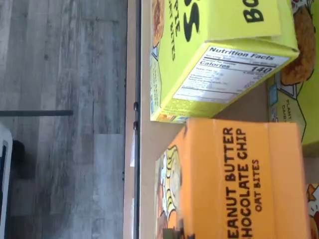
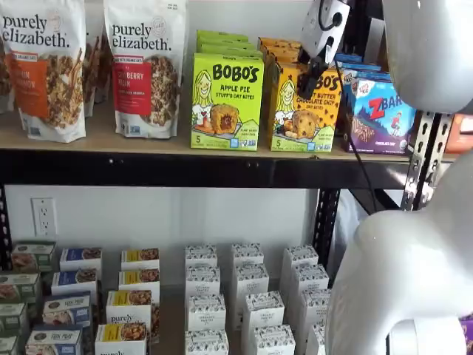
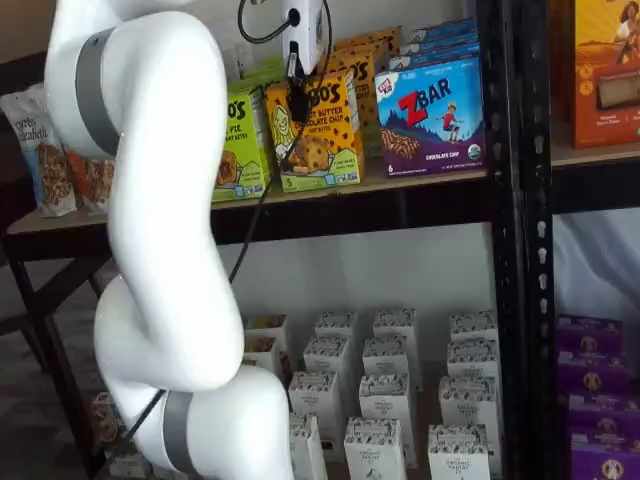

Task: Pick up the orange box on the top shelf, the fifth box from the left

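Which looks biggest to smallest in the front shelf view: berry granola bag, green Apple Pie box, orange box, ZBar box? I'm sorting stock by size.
1. Berry granola bag, clearly largest.
2. Green Apple Pie box.
3. Orange box, partly hidden by the claw, so nearly a tie with the green one.
4. ZBar box, though its right edge is hidden.

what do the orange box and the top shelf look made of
Orange box: printed cardboard by the look, with folded edges and a slightly glossy face. Top shelf: tan wood-like board, matte, on a black beam that looks like painted steel.

The orange box (image 2: 304, 107) stands upright on the top shelf (image 2: 185, 166).
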Robot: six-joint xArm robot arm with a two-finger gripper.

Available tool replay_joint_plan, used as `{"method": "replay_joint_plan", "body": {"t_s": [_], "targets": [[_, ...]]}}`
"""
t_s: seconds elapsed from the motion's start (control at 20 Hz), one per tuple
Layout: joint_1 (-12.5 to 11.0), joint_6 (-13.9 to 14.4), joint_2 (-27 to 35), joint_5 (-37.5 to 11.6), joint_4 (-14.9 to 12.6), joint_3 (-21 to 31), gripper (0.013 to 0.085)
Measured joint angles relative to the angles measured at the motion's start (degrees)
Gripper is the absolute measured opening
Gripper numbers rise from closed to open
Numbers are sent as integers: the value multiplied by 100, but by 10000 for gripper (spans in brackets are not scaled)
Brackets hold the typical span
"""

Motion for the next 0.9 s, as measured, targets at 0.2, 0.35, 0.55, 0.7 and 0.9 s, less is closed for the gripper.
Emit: {"method": "replay_joint_plan", "body": {"t_s": [0.2,0.35,0.55,0.7,0.9], "targets": [[8,4,-36,-49,-6,47,490],[9,4,-71,-104,29,95,410],[11,7,-83,-111,31,113,330],[24,15,-63,-47,-16,80,290],[35,22,-72,-9,-65,81,290]]}}
